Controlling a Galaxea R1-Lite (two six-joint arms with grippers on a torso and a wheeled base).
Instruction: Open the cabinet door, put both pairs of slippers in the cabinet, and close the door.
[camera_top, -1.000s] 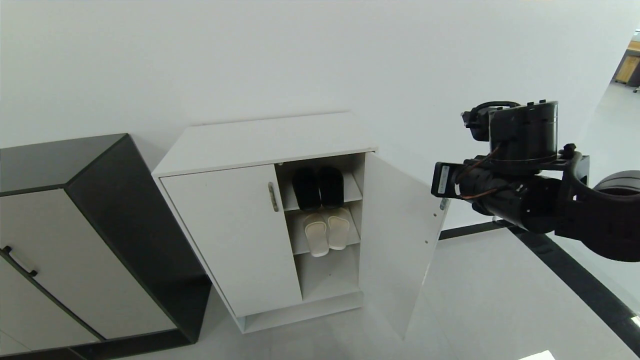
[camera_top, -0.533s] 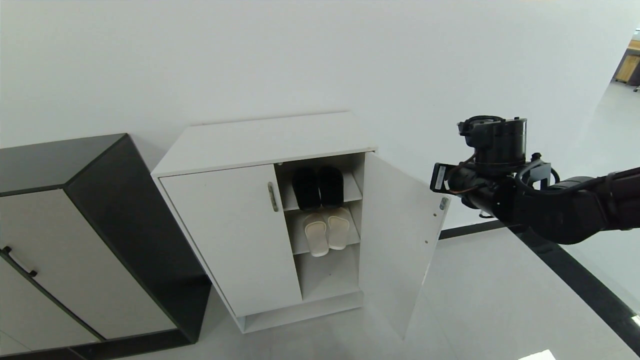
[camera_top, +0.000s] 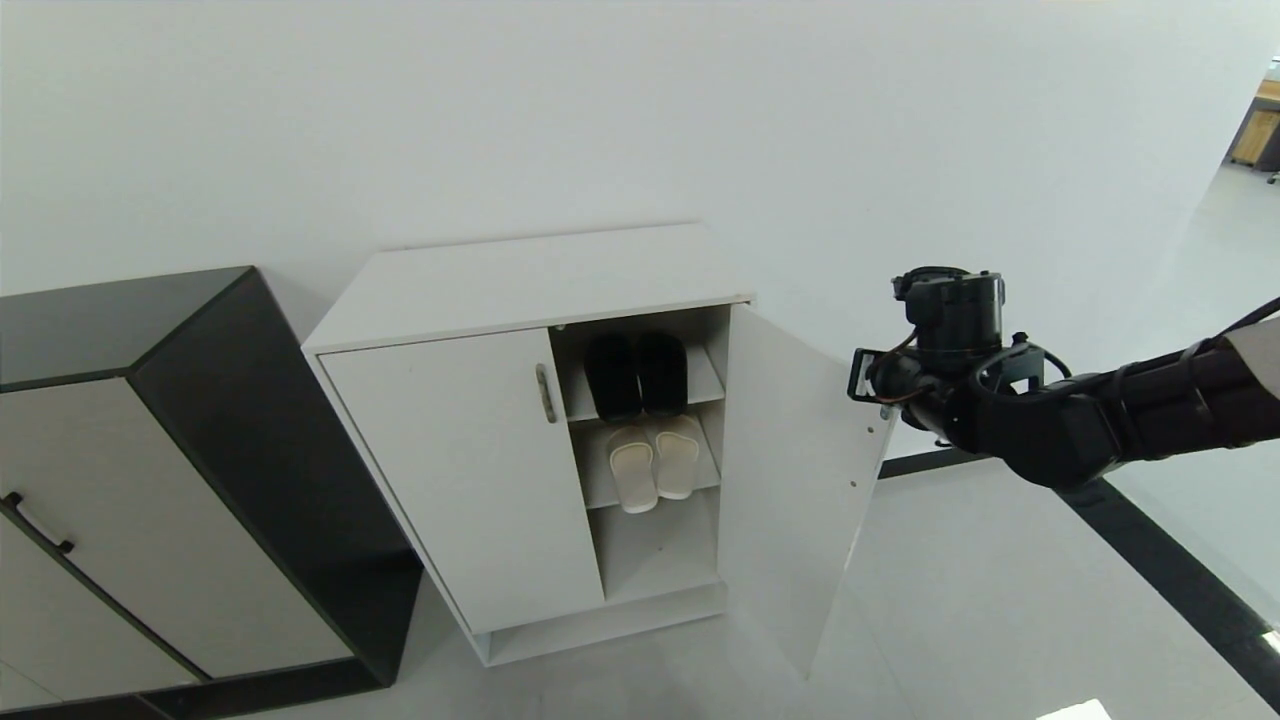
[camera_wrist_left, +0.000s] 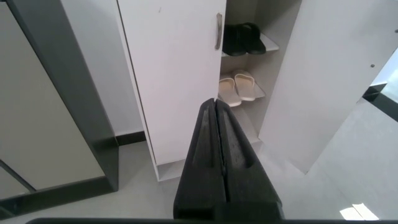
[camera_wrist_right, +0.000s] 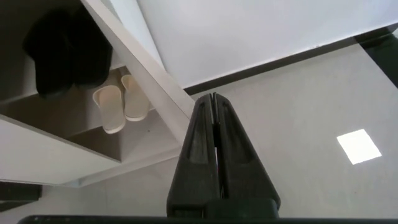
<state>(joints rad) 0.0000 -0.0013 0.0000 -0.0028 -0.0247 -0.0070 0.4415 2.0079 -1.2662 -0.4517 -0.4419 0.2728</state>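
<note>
Slippers are lying inside the cabinet (camera_top: 520, 280) in both pairs: the black pair (camera_top: 636, 373) is sitting on the upper shelf and the pale pair (camera_top: 655, 462) on the shelf below it, toes pointing inward. So the shutting of the door looks like the one step remaining.

The right-hand door (camera_top: 790, 480) is standing wide open. It is hanging from the cabinet's right wall, with its long axis upright and its free edge swung out toward the robot. The left-hand door (camera_top: 470, 470) is lying flush and shut, with its handle (camera_top: 546, 393) showing at its inner edge.

The right pincer (camera_wrist_right: 214, 106) is hovering high up by the free edge of the open door, with its two fingers pressed together and gripping nothing. From the wrist view its tip is sitting just beside that edge. Whether it is touching the panel I cannot tell. The door is lying to the robot's left of this pincer, so a push leftward against the outer face would, I judge, be swinging it home.

The left pincer (camera_wrist_left: 216, 109) is also closed on nothing, and is hanging well back in front of the shut door. The right arm is plainly the nearer one.
</note>
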